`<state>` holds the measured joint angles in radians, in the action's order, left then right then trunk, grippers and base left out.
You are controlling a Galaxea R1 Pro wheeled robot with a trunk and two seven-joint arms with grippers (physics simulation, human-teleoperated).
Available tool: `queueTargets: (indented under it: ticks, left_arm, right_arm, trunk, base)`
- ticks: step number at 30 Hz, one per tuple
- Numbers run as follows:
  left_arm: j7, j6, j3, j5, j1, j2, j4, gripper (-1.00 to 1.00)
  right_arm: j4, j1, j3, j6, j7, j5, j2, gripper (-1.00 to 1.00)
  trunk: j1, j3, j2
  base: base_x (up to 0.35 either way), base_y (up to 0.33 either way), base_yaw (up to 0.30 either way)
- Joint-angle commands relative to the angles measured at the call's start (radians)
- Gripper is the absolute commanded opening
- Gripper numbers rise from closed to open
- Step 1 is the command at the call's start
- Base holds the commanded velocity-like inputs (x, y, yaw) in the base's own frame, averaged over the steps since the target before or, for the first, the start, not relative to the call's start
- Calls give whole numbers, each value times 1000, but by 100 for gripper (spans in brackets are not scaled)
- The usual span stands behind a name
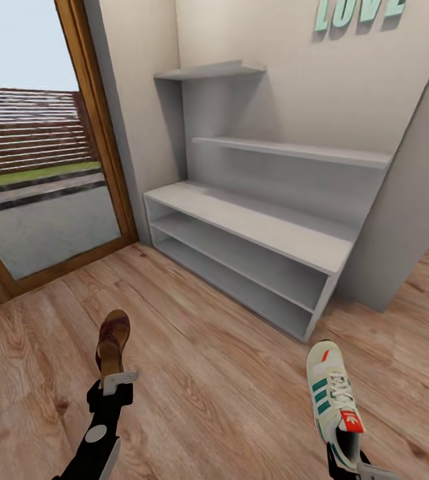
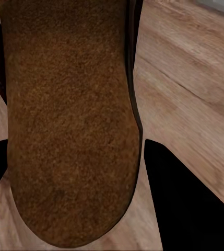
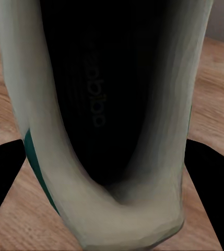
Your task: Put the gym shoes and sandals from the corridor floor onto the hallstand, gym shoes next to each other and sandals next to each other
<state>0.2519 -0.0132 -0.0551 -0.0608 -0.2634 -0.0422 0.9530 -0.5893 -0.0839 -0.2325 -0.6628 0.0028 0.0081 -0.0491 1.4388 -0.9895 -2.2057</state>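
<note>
**Both arms loaded, rack still bare**

A corridor with light wood-plank floor (image 1: 227,393) runs up to a pale wall; a glazed door (image 1: 34,180) with a wooden frame stands at the left, and teal letters (image 1: 357,13) hang high on the wall. The grey hallstand (image 1: 254,230) stands against that wall, ahead and slightly right, its bench, lower shelves and two floating shelves all without shoes.

Judging by this, the task is in its first half: one sandal and one gym shoe are lifted, none is placed, and the other sandal and gym shoe are not to be seen here. Both carried shoes have yet to reach the rack, and their partners have yet to be fetched.

The left gripper (image 1: 117,381) reaches forward low at the near left, pinching the brown sandal (image 1: 112,341) by its heel, toe pointing away toward the rack; the left wrist view looks along its tan footbed (image 2: 70,120). The right gripper (image 1: 354,467) sits at the near right edge, clamped on the heel of the white gym shoe (image 1: 332,390), whose toe also points away; the right wrist view looks into the dark opening (image 3: 106,94). Both shoes appear held above the floor, well apart from the rack
</note>
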Motion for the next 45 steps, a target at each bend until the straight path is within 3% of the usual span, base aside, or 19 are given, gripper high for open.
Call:
queueTargets:
  ticks: [1, 15, 21, 32, 45]
  left_arm:
    - [1, -1, -2, -10, 0, -1, 0, -100]
    - [1, -1, -2, -10, 0, -2, 0, -100]
    - [1, -1, -2, -9, 0, -2, -2, -100]
    - [1, -1, -2, -10, 1, -3, -2, -100]
    - [1, -1, -2, -9, 1, -4, -3, -100]
  right_arm:
    - [0, -1, -2, -3, 0, 1, 0, -100]
    - [2, -1, -1, -3, 2, 1, 2, -100]
    - [1, -1, 1, -3, 0, 4, 12, -100]
    - [-3, -1, -1, -3, 0, 2, 8, -100]
    - [-1, -1, -1, -4, 0, 1, 5, -100]
  trunk:
    - [0, -1, 0]
    - [0, -1, 0]
    - [0, -1, 0]
    - [0, -1, 0]
    - [0, -1, 0]
  base:
    - [237, 269, -83]
    - [230, 272, -250]
    - [216, 278, -20]
    - [165, 286, -17]
    - [140, 298, -277]
